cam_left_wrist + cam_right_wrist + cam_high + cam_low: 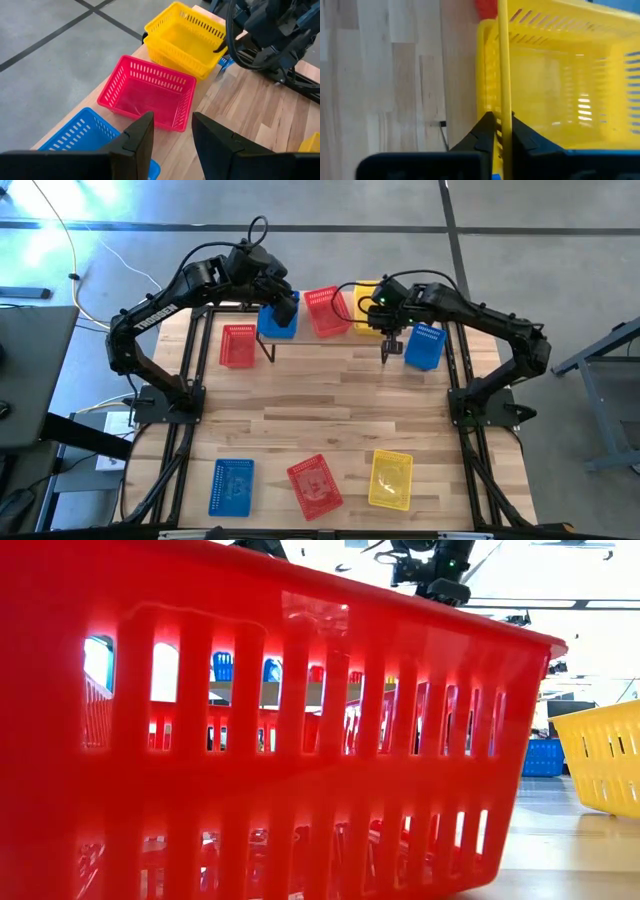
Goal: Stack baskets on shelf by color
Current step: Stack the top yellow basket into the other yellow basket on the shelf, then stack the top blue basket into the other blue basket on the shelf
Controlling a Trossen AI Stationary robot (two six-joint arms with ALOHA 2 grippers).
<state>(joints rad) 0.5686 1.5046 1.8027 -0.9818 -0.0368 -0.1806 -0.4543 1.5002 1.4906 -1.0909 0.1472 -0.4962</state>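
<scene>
On the shelf [330, 345] at the far side of the tabletop [340, 415], a blue basket [277, 320], a red basket [325, 311] and a yellow basket [366, 308] sit in a row. The right gripper [499, 131] pinches the yellow basket's rim. The left gripper [172, 131] hovers spread above the blue basket. 3 more baskets lie along the near edge, 2 beside the shelf.

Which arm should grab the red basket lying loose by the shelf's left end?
Left, probably. The left gripper hovers open over the shelf, nearer that red basket. The right gripper is shut on the yellow basket rim.
</scene>
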